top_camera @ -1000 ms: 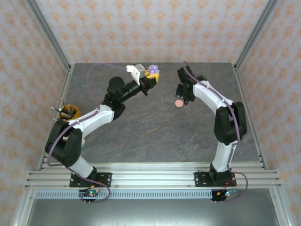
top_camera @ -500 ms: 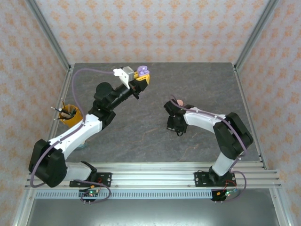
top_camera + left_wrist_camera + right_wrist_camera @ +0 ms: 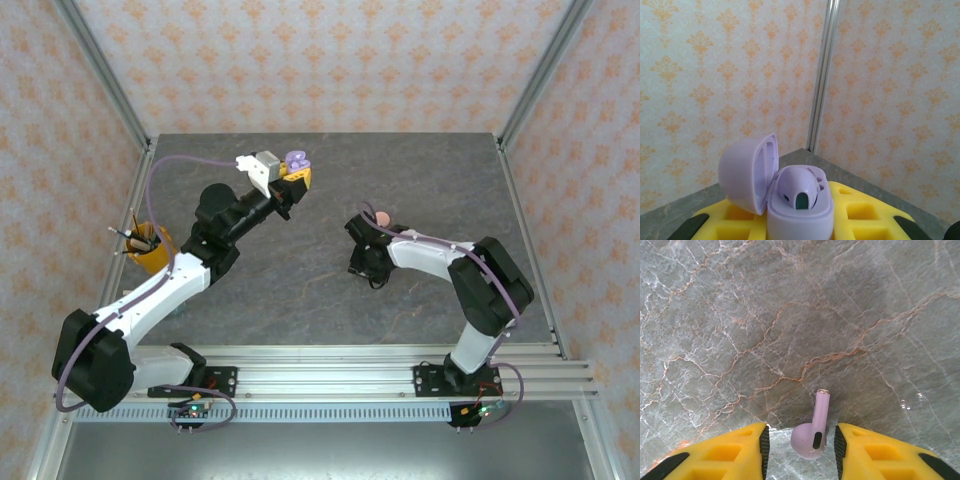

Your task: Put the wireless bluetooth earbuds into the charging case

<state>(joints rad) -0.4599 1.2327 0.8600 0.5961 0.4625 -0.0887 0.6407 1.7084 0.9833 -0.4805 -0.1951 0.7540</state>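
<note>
Apparently loose, earbud [image 3: 811, 436] within right hand [image 3: 800, 450].

Pale walls [image 3: 330, 60] papered with orange damask motifs, aluminium corner posts [image 3: 105, 75], grey veined marble-look surface [image 3: 300, 290].

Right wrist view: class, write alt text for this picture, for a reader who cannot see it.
A pale purple earbud lies on the grey veined table, between the parted yellow fingers of the right hand. Its stem points away from the camera.
</note>
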